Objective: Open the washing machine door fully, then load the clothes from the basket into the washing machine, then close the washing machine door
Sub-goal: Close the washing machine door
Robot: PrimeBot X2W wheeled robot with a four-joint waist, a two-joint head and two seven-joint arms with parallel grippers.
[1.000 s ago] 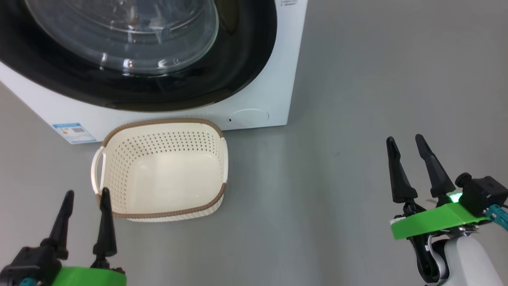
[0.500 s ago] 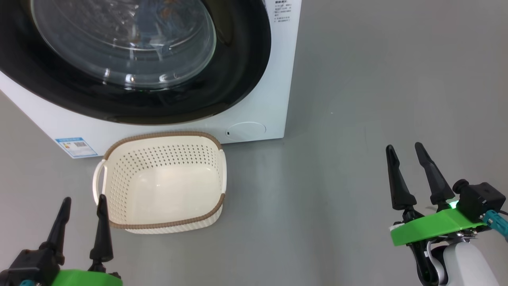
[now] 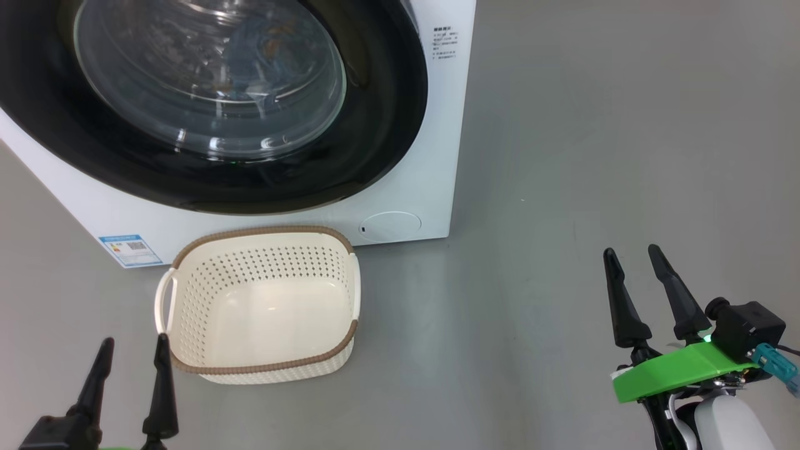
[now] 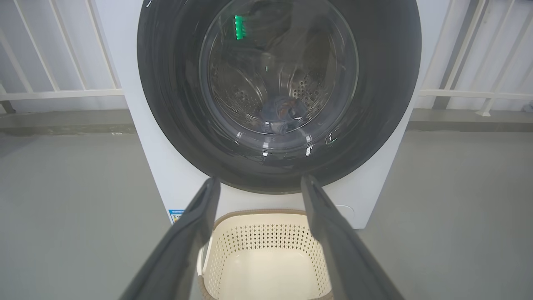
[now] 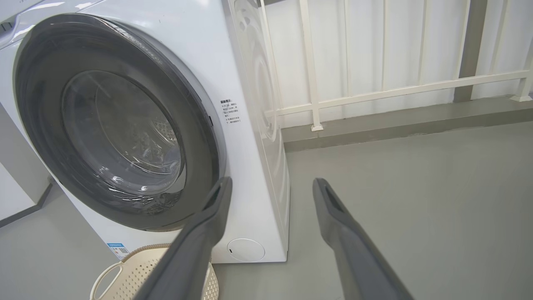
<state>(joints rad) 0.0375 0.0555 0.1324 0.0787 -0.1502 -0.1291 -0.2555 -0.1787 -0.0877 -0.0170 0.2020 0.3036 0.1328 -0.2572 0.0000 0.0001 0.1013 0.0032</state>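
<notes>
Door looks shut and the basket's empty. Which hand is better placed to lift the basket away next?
Left. The left hand stands open right beside the near left corner of the basket; the right hand, also open, is far off to the basket's right.

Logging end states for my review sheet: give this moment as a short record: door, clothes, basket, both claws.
door: washing machine door shut
clothes: in the drum, seen through the glass
basket: empty, on the floor before the washing machine
left claw: open, holding nothing
right claw: open, holding nothing
</notes>
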